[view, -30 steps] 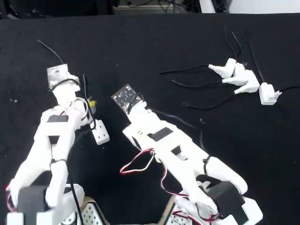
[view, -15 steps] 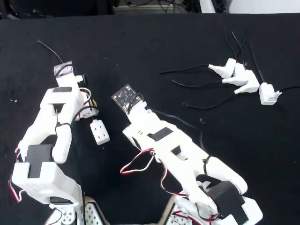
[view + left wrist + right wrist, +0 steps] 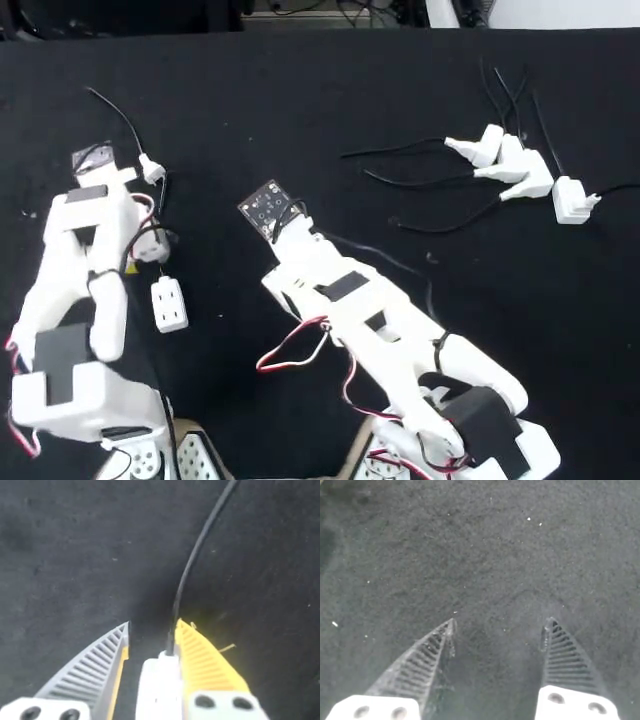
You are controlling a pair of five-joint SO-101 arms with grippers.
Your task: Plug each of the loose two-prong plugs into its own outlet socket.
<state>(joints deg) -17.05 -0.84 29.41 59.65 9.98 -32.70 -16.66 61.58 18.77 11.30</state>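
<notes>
A: Left fingers (image 3: 200, 665) clenching a white plug (image 3: 159, 685), cord (image 3: 200, 545) trailing away. Arm swinging left since a second ago.
B: Outlet block (image 3: 168, 305) sliding left too; plug hovering apart, needing realigning. Right fingers (image 3: 425, 670) spread, idling.

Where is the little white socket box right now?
In the high view, the socket box lies on the table's left side, right beside the left arm.

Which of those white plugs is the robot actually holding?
The plug at the far left, with its black cord trailing away, is held in the left gripper. The other plugs lie loose together at the far right.
</notes>
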